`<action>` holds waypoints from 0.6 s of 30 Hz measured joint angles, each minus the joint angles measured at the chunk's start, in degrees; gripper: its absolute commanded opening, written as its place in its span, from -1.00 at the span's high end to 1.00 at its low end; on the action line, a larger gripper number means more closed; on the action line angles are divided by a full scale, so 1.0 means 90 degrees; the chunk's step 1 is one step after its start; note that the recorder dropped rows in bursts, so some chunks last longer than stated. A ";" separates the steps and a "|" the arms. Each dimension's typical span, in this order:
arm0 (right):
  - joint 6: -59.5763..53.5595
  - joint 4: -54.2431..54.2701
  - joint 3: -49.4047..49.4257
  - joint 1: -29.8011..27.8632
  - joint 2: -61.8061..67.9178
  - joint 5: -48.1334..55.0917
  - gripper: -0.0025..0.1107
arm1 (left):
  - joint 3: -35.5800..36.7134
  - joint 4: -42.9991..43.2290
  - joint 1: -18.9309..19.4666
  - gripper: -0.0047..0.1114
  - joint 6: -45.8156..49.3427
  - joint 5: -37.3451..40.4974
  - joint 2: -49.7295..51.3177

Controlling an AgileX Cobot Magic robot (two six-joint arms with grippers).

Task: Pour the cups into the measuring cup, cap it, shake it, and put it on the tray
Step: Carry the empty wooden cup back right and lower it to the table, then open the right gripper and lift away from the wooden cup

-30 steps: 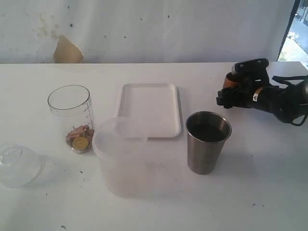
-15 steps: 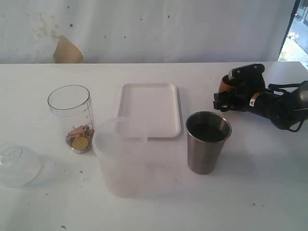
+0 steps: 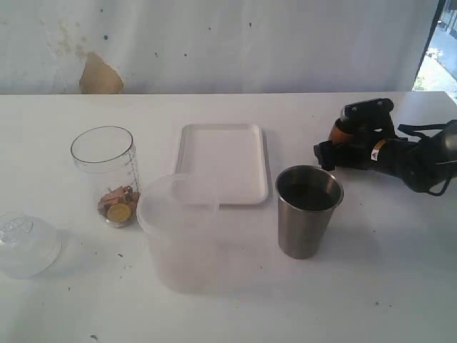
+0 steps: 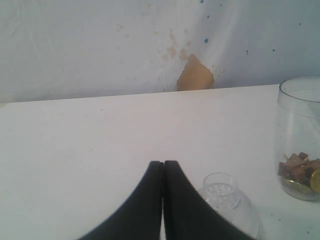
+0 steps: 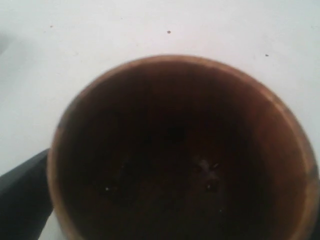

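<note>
The clear measuring cup (image 3: 106, 175) (image 4: 300, 140) stands at the left with brown bits and a coin in its bottom. Its domed cap (image 3: 25, 243) (image 4: 225, 195) lies near the front left, below and ahead of my shut, empty left gripper (image 4: 163, 164). The steel tumbler (image 3: 308, 211) stands right of centre. At the back right the brown cup (image 3: 341, 131) (image 5: 182, 150) sits low at the table between the jaws of my right gripper (image 3: 335, 143). One black finger (image 5: 22, 200) stands beside its wall with a sliver of table between. The white tray (image 3: 223, 164) lies behind the middle.
A frosted tub with lid (image 3: 182, 232) stands in front of the tray, between the measuring cup and the steel tumbler. A white backdrop with a tan patch (image 3: 100, 75) closes the far side of the table.
My right gripper has come down toward the table with the brown cup; its jaws have spread. The left gripper and everything else stayed still.
</note>
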 measured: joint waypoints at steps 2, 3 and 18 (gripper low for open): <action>0.0000 0.0000 0.0000 0.0000 -0.0023 0.0067 -0.80 | 0.0000 0.0000 0.0000 0.90 0.0000 0.0000 0.0000; 0.0000 0.0000 0.0000 0.0000 -0.0062 0.0101 -0.80 | 0.0000 0.0000 0.0000 0.90 0.0000 0.0000 0.0000; 0.1242 -0.1332 0.0000 0.0000 -0.0915 0.0833 -0.80 | 0.0000 0.0000 0.0000 0.90 0.0000 0.0000 0.0000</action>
